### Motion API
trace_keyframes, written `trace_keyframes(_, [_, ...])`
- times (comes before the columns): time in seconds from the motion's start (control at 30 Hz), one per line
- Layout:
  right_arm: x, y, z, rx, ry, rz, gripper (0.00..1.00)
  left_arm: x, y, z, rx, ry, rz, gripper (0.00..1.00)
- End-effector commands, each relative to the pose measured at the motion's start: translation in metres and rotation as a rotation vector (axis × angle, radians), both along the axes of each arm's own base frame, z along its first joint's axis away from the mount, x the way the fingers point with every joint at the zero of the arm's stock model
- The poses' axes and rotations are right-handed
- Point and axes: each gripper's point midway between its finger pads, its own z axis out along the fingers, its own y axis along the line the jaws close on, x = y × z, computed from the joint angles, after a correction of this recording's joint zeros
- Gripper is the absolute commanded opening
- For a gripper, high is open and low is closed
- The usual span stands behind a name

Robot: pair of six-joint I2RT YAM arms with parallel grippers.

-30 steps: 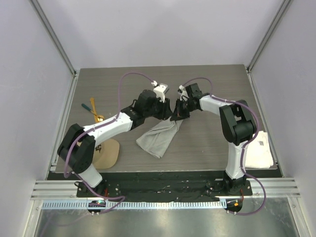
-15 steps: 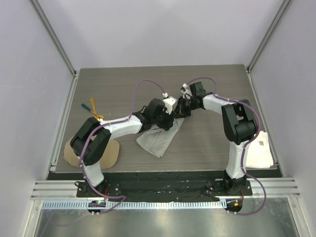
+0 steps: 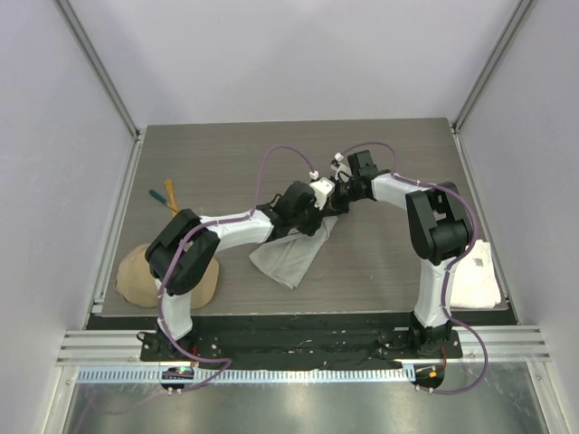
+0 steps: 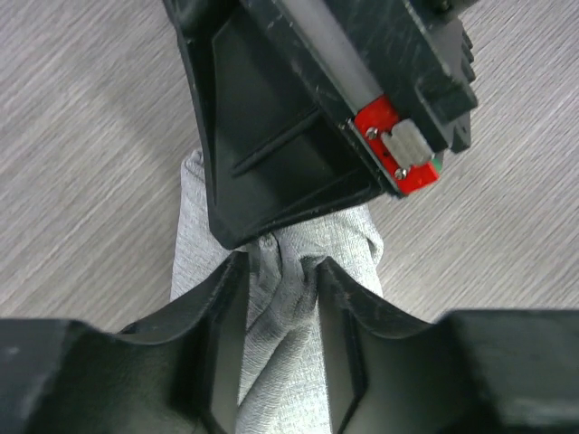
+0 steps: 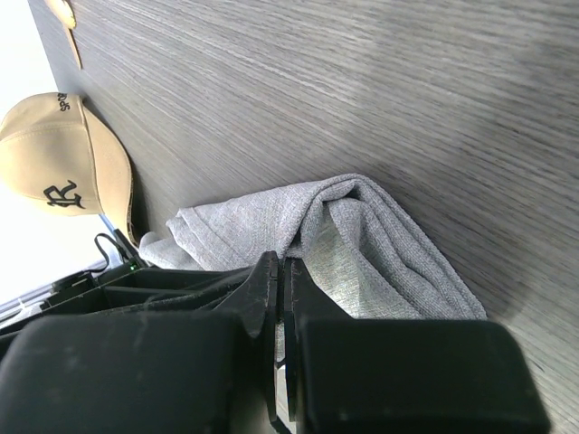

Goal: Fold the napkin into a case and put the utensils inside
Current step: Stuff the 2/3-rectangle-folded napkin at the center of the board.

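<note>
The napkin (image 3: 288, 255) lies near the middle of the table (image 3: 380, 145), a light grey, thin cloth folded into a long, narrow, layered strip that runs diagonally. Its far end is bunched into soft ridges. The utensils (image 3: 166, 195) lie outside it on the bare wood, close together near the left edge; an orange-yellow handle and a dark teal one can be made out.

Both arms meet at the strip's far end. The left gripper (image 4: 280, 271) straddles a raised ridge of cloth, its fingers (image 4: 222, 316) closing on it from both sides. The right gripper (image 5: 276, 267) has its fingers together, tips touching the cloth; whether any is pinched cannot be told.

A tan cap (image 3: 145, 271) sits by the left arm's base, and a white towel (image 3: 477, 271) at the right edge.
</note>
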Motion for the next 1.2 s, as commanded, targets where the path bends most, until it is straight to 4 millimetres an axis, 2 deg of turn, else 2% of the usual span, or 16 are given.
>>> trace_keyframes(0.0, [0.002,0.003,0.005,0.033,-0.016,0.011,0.01,0.014,-0.015,0.021,-0.050,-0.056,0.005,0.37])
trace_keyframes(0.27, [0.001,0.004,0.011,0.046,-0.020,0.011,0.01,0.016,-0.017,0.014,-0.064,-0.027,0.028,0.24])
trace_keyframes(0.4, [0.002,0.005,0.017,0.049,-0.029,-0.006,0.01,0.022,-0.018,0.012,-0.089,0.016,0.078,0.08])
trace_keyframes(0.43, [0.003,0.004,0.019,0.043,-0.036,-0.013,0.03,0.019,-0.021,0.012,-0.113,0.045,0.071,0.06])
trace_keyframes(0.47, [0.006,0.003,0.021,0.033,-0.049,-0.023,0.12,0.021,-0.022,0.012,-0.142,0.068,0.093,0.05])
trace_keyframes(0.57, [0.013,-0.003,0.034,-0.002,-0.085,-0.051,0.23,0.017,-0.023,0.007,-0.172,0.137,0.116,0.02])
trace_keyframes(0.6, [0.015,-0.005,0.040,-0.015,-0.107,-0.055,0.29,0.015,-0.024,0.005,-0.172,0.155,0.118,0.00])
trace_keyframes(0.73, [0.028,-0.022,0.050,-0.121,-0.169,-0.101,0.41,0.014,-0.024,-0.004,-0.198,0.215,0.173,0.00])
trace_keyframes(0.83, [0.031,-0.036,0.060,-0.177,-0.208,-0.123,0.42,0.015,-0.019,-0.010,-0.220,0.269,0.238,0.00])
trace_keyframes(0.93, [0.027,-0.048,0.058,-0.244,-0.248,-0.124,0.40,0.015,-0.018,-0.012,-0.255,0.323,0.282,0.00])
trace_keyframes(1.03, [0.016,-0.050,0.054,-0.270,-0.274,-0.105,0.35,0.015,-0.016,-0.018,-0.275,0.402,0.339,0.00])
trace_keyframes(1.07, [0.005,-0.047,0.048,-0.292,-0.279,-0.081,0.31,0.014,-0.014,-0.021,-0.276,0.424,0.356,0.00])
trace_keyframes(1.17, [0.002,-0.047,0.043,-0.349,-0.368,-0.090,0.30,0.015,-0.011,-0.025,-0.316,0.503,0.408,0.00])
